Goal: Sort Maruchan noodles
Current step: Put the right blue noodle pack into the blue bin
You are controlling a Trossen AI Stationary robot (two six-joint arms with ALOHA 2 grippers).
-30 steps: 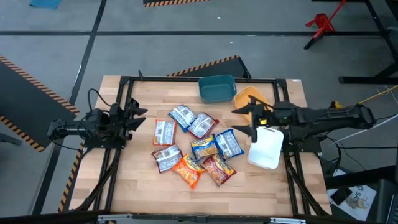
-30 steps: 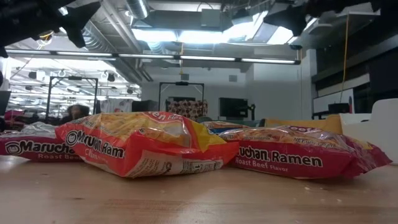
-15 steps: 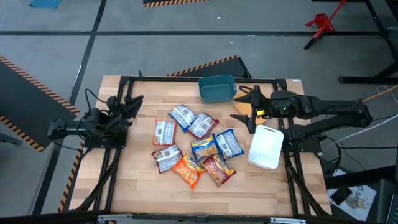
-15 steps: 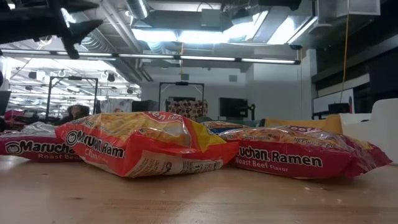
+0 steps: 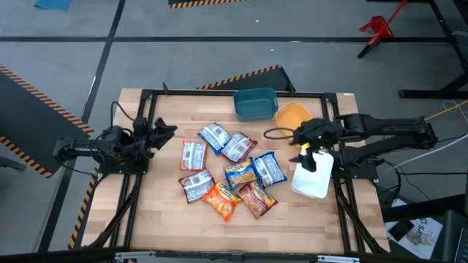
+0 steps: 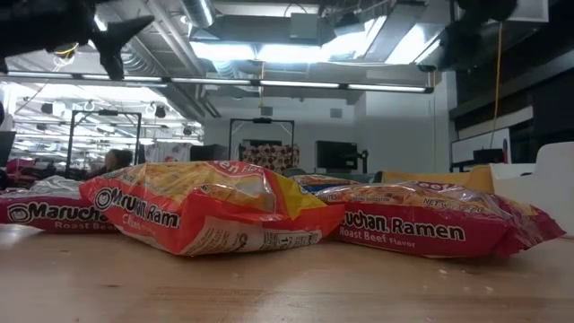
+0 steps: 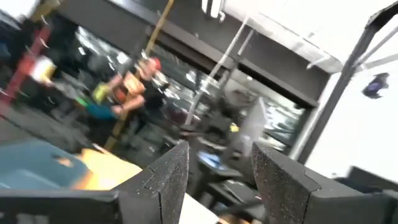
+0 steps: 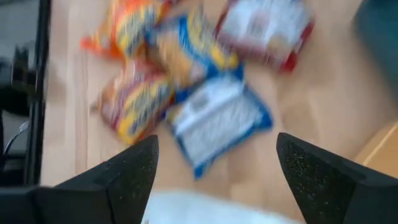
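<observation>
Several Maruchan noodle packets lie flat in a loose pile (image 5: pixel 232 169) on the middle of the wooden table: red-and-white ones (image 5: pixel 215 136), blue-and-yellow ones (image 5: pixel 268 169) and orange-red ones (image 5: pixel 221 200). In the low view an orange-red packet (image 6: pixel 202 211) and a red one (image 6: pixel 430 224) lie nearest. My right gripper (image 5: pixel 295 152) hangs open above the white bin, apart from everything; its wrist view looks down on a blue packet (image 8: pixel 217 118). My left gripper (image 5: pixel 165 131) is open in the air at the table's left edge, pointing toward the pile.
A teal bin (image 5: pixel 255 104) and an orange bin (image 5: pixel 294 115) stand at the far edge. A white bin (image 5: pixel 314 174) sits at the right edge, under the right arm. Bare wood lies along the near edge (image 5: pixel 234 230). A black frame borders the table.
My right gripper swung toward the far edge over the orange bin, then came back toward the pile and tipped downward. My left gripper moved a little toward the far edge and returned. The packets have not moved.
</observation>
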